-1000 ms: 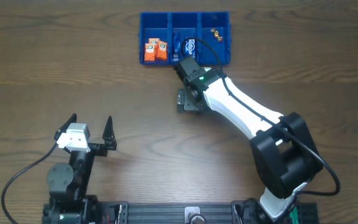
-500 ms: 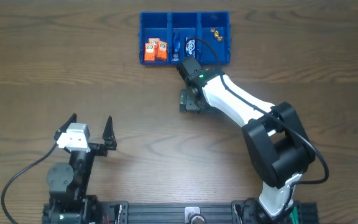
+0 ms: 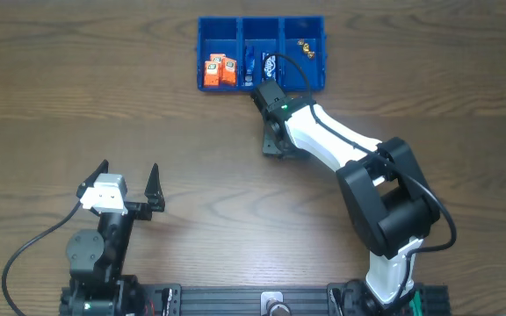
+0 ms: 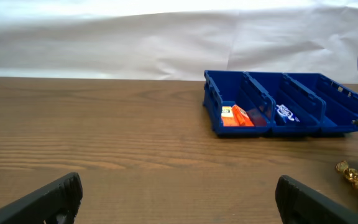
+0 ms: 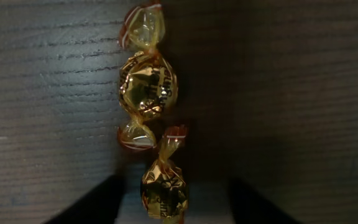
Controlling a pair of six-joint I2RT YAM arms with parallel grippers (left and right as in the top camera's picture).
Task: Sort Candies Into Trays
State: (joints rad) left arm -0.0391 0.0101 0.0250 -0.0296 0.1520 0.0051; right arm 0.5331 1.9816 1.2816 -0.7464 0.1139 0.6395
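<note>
Top: R claw [image 3: 275, 140] down on table [image 3: 60, 105], 6 o'clock of blue tray [image 3: 201, 48]; L claw [image 3: 128, 180] spread wide, 8 o'clock of R.
L wrist: gold candies [image 4: 350, 175] 4 o'clock of tray.
R wrist: near candy [image 5: 163, 186] betw. R claw's parted fingers, far candy [image 5: 146, 78] just beyond, end to end, long axes along finger gap.

Wooden table [image 3: 77, 88] bears blue tray [image 3: 262, 20] and two gold candies [image 5: 146, 84]

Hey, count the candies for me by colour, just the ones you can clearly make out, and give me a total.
Orange candies: 3, in the tray's left compartment
Blue-and-white candies: 2, middle compartment
Gold candies: 2, on the table
Total: 7 counted; the gold specks in the right compartment are too small to count.
</note>
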